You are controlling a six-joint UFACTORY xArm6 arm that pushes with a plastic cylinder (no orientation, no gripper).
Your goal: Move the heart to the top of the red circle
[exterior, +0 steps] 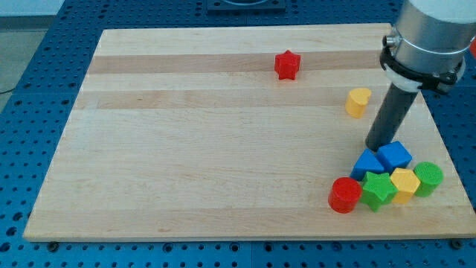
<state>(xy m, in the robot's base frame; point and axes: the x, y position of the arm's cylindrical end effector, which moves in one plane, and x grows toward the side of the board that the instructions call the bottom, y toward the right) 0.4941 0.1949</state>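
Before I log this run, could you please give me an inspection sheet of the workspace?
Surface: wooden board, flat, on a blue perforated table.
Job's things: yellow heart near the view's right edge; red circle at the view's bottom right, far apart.
Clutter: red star near the top; blue cube, blue block, green star, yellow hexagon and green circle clustered by the red circle.
Grippers: one, empty; my tip is beside the blue cube, below the heart.
Cables: a thin dark one at the left edge.
Surroundings: dark fixture at the top edge, grey floor at the top left.
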